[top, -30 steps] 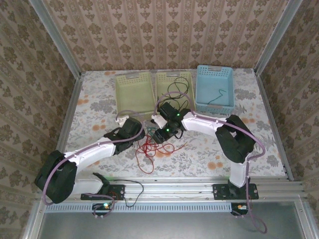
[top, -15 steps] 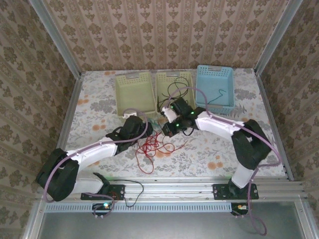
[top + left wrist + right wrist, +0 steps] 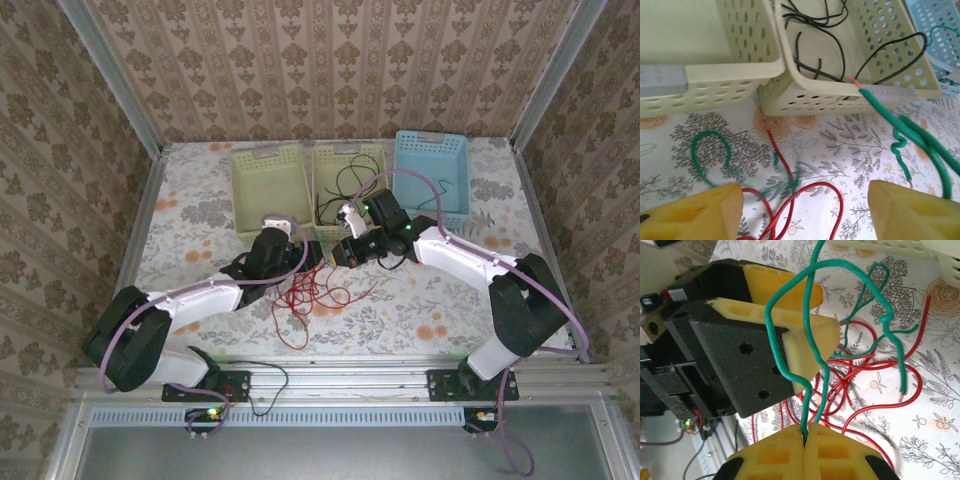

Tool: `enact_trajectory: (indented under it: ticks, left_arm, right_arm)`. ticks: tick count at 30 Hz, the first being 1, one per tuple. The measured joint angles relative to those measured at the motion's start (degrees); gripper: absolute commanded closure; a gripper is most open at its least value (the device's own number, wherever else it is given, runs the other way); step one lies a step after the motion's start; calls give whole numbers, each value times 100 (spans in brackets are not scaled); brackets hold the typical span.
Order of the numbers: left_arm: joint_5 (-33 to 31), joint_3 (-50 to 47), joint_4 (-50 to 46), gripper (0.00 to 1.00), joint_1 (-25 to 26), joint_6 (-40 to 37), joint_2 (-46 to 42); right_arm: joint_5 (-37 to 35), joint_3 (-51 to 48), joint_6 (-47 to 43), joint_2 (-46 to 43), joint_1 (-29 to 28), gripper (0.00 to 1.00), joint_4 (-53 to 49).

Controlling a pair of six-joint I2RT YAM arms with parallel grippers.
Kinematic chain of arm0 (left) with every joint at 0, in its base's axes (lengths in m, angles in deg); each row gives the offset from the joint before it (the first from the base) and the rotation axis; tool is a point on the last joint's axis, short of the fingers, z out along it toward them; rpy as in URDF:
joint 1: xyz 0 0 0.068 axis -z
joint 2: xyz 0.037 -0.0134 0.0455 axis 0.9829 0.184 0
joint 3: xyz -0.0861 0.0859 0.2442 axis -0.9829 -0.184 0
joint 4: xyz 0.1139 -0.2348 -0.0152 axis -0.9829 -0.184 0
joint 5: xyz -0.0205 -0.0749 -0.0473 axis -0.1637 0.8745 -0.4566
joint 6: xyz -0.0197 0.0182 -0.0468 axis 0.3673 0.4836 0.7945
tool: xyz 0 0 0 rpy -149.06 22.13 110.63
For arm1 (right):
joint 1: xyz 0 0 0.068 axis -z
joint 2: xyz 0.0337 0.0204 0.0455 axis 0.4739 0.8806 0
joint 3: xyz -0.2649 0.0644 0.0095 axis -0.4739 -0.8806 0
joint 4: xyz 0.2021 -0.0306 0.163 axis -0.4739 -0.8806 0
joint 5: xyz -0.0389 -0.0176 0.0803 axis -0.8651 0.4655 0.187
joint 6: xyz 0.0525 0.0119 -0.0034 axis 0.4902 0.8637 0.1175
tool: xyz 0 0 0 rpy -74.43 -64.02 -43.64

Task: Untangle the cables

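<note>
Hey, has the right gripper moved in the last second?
Yes. The right gripper, shut on the green cable, has moved rightward and away from the arm bases, nearer the blue basket.

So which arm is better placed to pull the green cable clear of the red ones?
Right, probably: the right gripper is shut on the green cable, while the left gripper hangs open above the red cables, holding nothing.

On my desk point(image 3: 200, 215), three baskets stand in a row at the far side: left basket point(image 3: 268, 152), middle basket point(image 3: 350, 150), right basket point(image 3: 430, 137). Cables point(image 3: 797, 47) lie in the middle one. Before it my left claw point(image 3: 800, 215) faces my right claw point(image 3: 805, 445), and a single cable point(image 3: 890, 117) leads from the right claw past the left. The tangle of cables point(image 3: 305, 295) lies nearer me.
</note>
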Motion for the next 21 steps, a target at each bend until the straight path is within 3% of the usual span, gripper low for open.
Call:
enact_trajectory:
  ticks: [7,13,21]
  left_arm:
    - [177,-17,439,38,0,2,37]
    - [509,-31,697,28,0,-52,35]
    - [1093,-31,1019,26,0,-114,22]
  right_arm:
    - [417,-179,295,-210,223,97,275]
    - [608,-468,619,-426,509,97,592]
    - [796,-520,977,-448,780,97,970]
